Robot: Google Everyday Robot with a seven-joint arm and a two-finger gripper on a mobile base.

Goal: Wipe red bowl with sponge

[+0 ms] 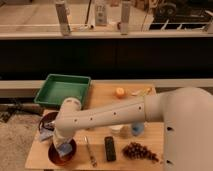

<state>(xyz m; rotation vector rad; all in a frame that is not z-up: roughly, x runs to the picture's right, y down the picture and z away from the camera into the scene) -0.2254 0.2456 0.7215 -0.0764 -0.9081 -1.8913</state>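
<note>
The red bowl (56,156) sits on the wooden table (105,107) at the front left corner. My gripper (63,145) hangs at the end of the white arm (105,117), which reaches from the right across the table, and points down into the bowl. It is shut on a pale blue-white sponge (65,148) that rests against the inside of the bowl. The arm hides most of the gripper and the far rim of the bowl.
A second dark bowl (46,121) sits just behind the red one. A green tray (62,90) is at the back left. An orange (119,92), a banana (141,92), two cups (137,129), a black bar (110,148), a utensil (90,152) and grapes (141,151) lie to the right.
</note>
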